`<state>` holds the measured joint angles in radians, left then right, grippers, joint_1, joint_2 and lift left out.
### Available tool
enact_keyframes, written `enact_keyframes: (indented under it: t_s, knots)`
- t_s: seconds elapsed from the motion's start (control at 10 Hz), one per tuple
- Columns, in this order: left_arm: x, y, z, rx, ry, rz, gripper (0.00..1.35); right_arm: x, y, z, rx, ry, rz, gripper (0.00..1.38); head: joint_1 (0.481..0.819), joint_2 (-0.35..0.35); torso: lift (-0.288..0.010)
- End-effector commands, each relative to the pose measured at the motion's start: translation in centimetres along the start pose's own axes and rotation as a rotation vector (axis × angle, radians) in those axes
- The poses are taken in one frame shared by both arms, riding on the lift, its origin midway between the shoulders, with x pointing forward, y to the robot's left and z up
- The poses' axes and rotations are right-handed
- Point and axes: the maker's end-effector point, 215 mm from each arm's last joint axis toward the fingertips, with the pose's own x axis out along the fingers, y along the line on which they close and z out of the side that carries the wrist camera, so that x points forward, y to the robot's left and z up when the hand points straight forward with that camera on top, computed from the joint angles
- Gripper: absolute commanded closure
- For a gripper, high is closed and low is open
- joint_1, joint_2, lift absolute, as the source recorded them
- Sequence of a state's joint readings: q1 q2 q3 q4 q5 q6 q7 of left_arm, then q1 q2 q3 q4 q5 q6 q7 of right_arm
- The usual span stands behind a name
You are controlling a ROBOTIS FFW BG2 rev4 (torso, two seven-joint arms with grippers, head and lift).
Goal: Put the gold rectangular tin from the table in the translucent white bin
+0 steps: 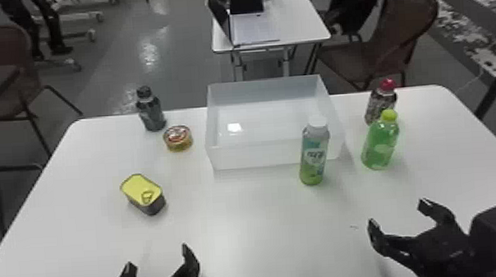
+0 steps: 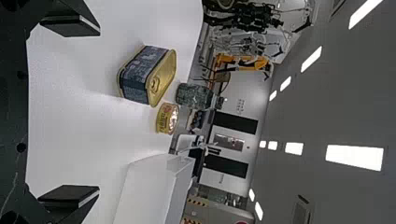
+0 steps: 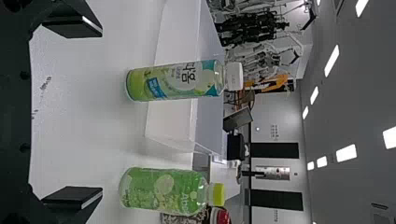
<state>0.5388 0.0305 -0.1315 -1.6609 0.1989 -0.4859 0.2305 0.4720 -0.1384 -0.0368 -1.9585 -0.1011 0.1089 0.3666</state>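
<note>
My left tool [image 1: 158,257]: fingers apart. Tin [image 1: 142,192]: lid up on the worktop [image 1: 261,230], just ahead of that tool, not touching. Bin [image 1: 252,155]: farther out, rightward. My right tool [image 1: 398,214]: fingers apart, well away from the tin.

On the white table [image 1: 257,230] stand a gold tin [image 1: 142,192], round can [image 1: 178,138], translucent bin [image 1: 256,155] and four bottles [image 1: 313,156].

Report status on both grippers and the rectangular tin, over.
Left gripper, right gripper: open, empty. Rectangular tin on table, left of bin. White-capped bottle before bin's right side, likely out of the way.
</note>
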Motion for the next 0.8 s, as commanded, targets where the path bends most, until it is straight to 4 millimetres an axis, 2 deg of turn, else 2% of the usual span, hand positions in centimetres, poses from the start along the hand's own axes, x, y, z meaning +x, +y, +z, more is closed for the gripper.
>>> enact_keyframes:
  t_s: [0.0, 0.7]
  knots:
    - [0.06, -0.04, 0.02, -0.001, -0.001, -0.001, 0.11, 0.06, -0.06, 0.06, -0.001, -0.001, 0.0, 0.1, 0.695, 0.063, -0.129]
    - [-0.04, -0.03, -0.01, -0.004, -0.001, 0.0, 0.11, 0.02, -0.03, 0.0, 0.001, 0.0, 0.0, 0.1, 0.695, 0.062, -0.129]
